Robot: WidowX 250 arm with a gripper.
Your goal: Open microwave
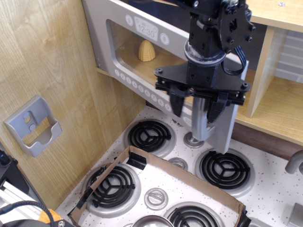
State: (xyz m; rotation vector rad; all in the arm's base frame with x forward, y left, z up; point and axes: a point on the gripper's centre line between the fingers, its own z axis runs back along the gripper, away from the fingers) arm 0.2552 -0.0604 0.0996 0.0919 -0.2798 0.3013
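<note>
The toy microwave [124, 53] sits in the wooden shelf at the top. Its grey door with clear window, printed clock and row of white buttons is hinged on the left and stands swung out towards me at an angle. My black gripper [196, 106] hangs in front of the door's free right edge. Its fingers [176, 101] stand on either side of the silver loop handle [199, 122] without gripping it. A yellow cone-shaped toy [147, 50] shows inside through the window.
A grey pocket bracket [33, 125] hangs on the wooden wall at left. Below is a toy stove with black burners [149, 135] and knobs [156, 197]. A low cardboard frame [189, 177] lies across it. A grey tap [294, 163] is at the right edge.
</note>
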